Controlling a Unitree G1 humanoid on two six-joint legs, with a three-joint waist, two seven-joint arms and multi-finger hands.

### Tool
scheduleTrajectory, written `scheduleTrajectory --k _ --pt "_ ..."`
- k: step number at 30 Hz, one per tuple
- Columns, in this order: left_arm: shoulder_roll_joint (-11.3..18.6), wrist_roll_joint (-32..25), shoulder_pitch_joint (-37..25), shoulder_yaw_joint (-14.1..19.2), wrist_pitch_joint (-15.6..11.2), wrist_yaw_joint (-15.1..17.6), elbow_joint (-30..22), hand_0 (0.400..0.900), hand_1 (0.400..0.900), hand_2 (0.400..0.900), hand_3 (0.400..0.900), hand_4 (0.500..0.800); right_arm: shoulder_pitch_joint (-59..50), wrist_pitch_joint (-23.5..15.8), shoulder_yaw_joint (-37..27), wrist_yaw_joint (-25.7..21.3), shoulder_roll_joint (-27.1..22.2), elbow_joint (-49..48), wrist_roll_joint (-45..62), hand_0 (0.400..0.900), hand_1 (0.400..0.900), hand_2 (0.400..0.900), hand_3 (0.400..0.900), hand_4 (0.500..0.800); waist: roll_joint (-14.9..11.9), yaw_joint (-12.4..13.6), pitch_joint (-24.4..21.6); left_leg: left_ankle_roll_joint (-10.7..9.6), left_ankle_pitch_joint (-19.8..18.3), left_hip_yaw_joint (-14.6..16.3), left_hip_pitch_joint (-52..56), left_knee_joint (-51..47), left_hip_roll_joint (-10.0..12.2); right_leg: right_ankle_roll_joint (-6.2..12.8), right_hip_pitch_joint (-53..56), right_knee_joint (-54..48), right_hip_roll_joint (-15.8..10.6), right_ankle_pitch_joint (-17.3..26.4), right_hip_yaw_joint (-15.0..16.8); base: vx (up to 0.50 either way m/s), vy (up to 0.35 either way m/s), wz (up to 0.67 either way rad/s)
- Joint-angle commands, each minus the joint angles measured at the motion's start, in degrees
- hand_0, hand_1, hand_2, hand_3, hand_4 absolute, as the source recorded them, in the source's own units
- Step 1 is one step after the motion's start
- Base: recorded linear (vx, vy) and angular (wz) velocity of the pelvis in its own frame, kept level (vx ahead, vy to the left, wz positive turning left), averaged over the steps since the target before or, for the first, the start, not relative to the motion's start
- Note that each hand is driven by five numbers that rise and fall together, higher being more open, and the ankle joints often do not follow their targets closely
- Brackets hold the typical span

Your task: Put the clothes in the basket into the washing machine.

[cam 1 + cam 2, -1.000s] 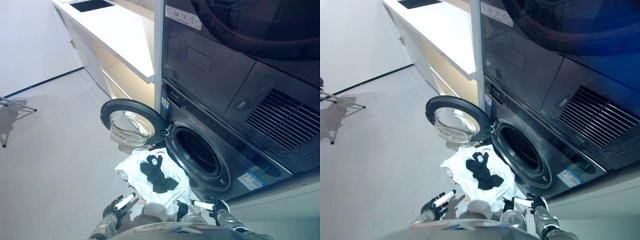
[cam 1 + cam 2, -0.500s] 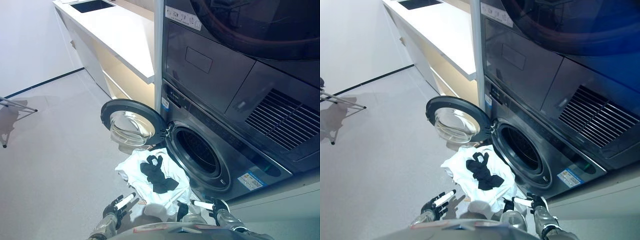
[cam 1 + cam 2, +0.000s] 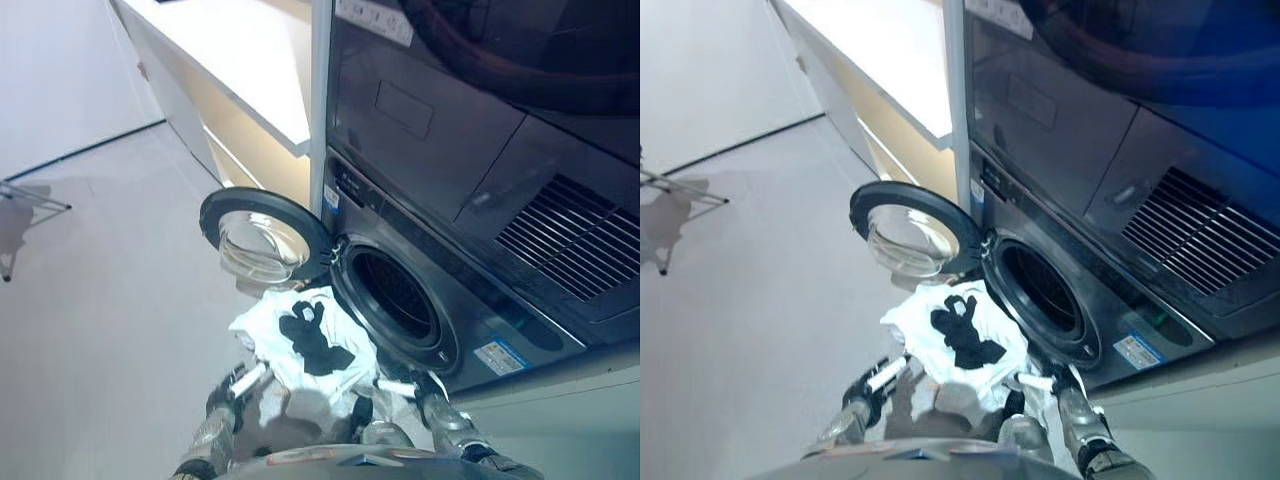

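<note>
White clothes (image 3: 300, 350) with black garment (image 3: 313, 342) on top, piled beside open round drum opening (image 3: 393, 300).
Both dark hands, left (image 3: 228, 390) and right (image 3: 415, 385), raised nearer the pile than a second ago, fingers relaxed, grasping nothing; loading not begun.

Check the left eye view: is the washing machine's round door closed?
No, the round door is swung open to the left, exposing the dark drum opening.
</note>
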Motion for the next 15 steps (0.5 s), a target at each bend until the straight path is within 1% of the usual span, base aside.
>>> scheduleTrajectory --k 1,2,3,4,5,6,7,10,11,12,13,15 --pt "2.96 -0.73 -3.21 -2.72 -6.04 1.47 -12.8 0.9 0.9 0.9 0.9 0.8 -12.97 -4.44 4.6 -1.0 -1.97 -4.78 -2.8 0.9 0.9 0.9 0.9 0.8 -0.98 0.99 7.32 1.48 -0.48 -2.74 -5.44 3.26 0.27 6.72 -3.0 3.82 -1.93 -3.14 1.37 -0.17 -0.038 0.15" --pt "2.96 -0.72 -3.21 -2.72 -5.99 1.5 -12.86 0.9 0.9 0.9 0.9 0.8 -13.02 -4.44 4.6 -1.0 -1.96 -4.75 -2.8 0.9 0.9 0.9 0.9 0.8 -0.98 0.95 7.24 1.48 -0.51 -2.77 -5.61 3.35 0.28 6.7 -3.14 3.91 -1.96 -3.18 1.35 -0.24 -0.062 0.29" --pt "4.63 -0.23 -3.84 -4.47 -7.18 2.27 -19.36 0.9 0.9 0.9 0.9 0.8 -17.03 -4.67 6.26 -1.46 -2.55 -6.18 -3.59 0.9 0.9 0.9 0.9 0.8 -1.49 2.33 9.86 1.28 0.16 -3.91 -8.7 3.87 0.65 6.59 -6.6 5.36 -2.28 -3.12 0.3 -0.25 -0.076 0.34" --pt "5.89 0.39 -4.04 -5.28 -7.84 2.83 -24.39 0.9 0.9 0.9 0.9 0.8 -19.38 -4.58 7.27 -1.6 -2.92 -6.61 -4.14 0.9 0.9 0.9 0.9 0.8 -1.75 3.29 11.42 1.18 0.61 -4.66 -10.88 4.3 0.99 6.49 -8.8 6.36 -2.53 -3.14 -0.36 -0.32 -0.1 0.46" --pt "6.98 0.98 -4.01 -5.54 -8.29 3.23 -27.78 0.9 0.9 0.9 0.9 0.8 -21.25 -4.62 7.86 -2.13 -3.35 -7.62 -4.64 0.9 0.9 0.9 0.9 0.8 -1.95 4.07 12.59 1.12 0.91 -5.21 -12.75 4.68 1.28 6.4 -10.85 7.3 -2.82 -3.22 -0.88 -0.23 -0.086 0.38" --pt "7.5 1.2 -4.45 -5.97 -8.74 3.67 -29.23 0.9 0.9 0.9 0.9 0.8 -23.34 -4.8 8.48 -2.65 -3.42 -7.38 -5.14 0.9 0.9 0.9 0.9 0.8 -2.15 4.73 13.53 1.03 1.12 -5.68 -14.62 5.36 1.41 6.26 -12.79 8.38 -3.04 -3.34 -1.2 -0.21 -0.08 0.38" --pt "8.61 1.67 -5.51 -6.16 -9.59 4.64 -32.64 0.9 0.9 0.9 0.9 0.8 -26.16 -4.75 9.39 -3.28 -3.78 -7.24 -6.06 0.9 0.9 0.9 0.9 0.8 -2.34 5.51 15.11 0.97 1.26 -6.3 -17.3 6.46 1.63 6.17 -15.83 10.18 -3.57 -3.53 -1.69 -0.22 -0.082 0.34" --pt "10.65 3.38 -8.79 -5.86 -11.02 7.48 -39.44 0.9 0.9 0.9 0.9 0.8 -33.18 -5.32 10.49 -5.72 -5.99 -9.07 -7.39 0.9 0.9 0.9 0.9 0.8 -3.09 7.48 18.63 1.29 1.16 -7.93 -26.54 11.4 1.54 5.77 -24.14 15.03 -5.03 -4.3 -2.33 -0.26 -0.098 0.35" --pt "11.3 4.67 -10.13 -5.52 -11.71 8.81 -41.44 0.9 0.9 0.9 0.9 0.8 -35.48 -5.5 10.31 -6.62 -6.93 -9.02 -7.79 0.9 0.9 0.9 0.9 0.8 -3.25 8.12 19.57 1.35 0.81 -8.34 -29.63 13.12 1.48 5.72 -26.87 16.27 -5.59 -4.49 -2.54 -0.17 -0.118 0.26" --pt "12.19 6.15 -11.87 -5.59 -12.6 10.25 -44.09 0.9 0.9 0.9 0.9 0.8 -38.37 -5.85 10.12 -7.59 -8.13 -8.85 -7.63 0.9 0.9 0.9 0.9 0.8 -3.13 8.79 20.4 1.06 -1.27 -9.59 -32.9 15.7 1.59 6.69 -29.89 18.98 -5.77 -6.2 -1.93 -0.17 -0.101 0.18" --pt "12.46 7.03 -13.45 -5.67 -12.88 11.3 -45.21 0.9 0.9 0.9 0.9 0.8 -40.79 -5.99 10.2 -8.25 -8.73 -8.51 -7.76 0.9 0.9 0.9 0.9 0.8 -3.21 9.32 21.09 1.27 -1.82 -10.36 -36.63 18.31 1.39 6.5 -32.6 20.59 -6.49 -6.62 -1.9 -0.16 -0.087 0.19" --pt "13.68 10.41 -17.16 -6.3 -13.86 13.6 -48.69 0.9 0.9 0.9 0.9 0.8 -46.48 -6.13 11.07 -9.57 -11.93 -8.23 -9.56 0.9 0.9 0.9 0.9 0.8 -3.09 9.78 22.36 2.0 -3.68 -11.07 -44.17 23.87 0.82 6.5 -38.39 25.09 -8.15 -7.66 -2.69 -0.23 -0.061 0.28"
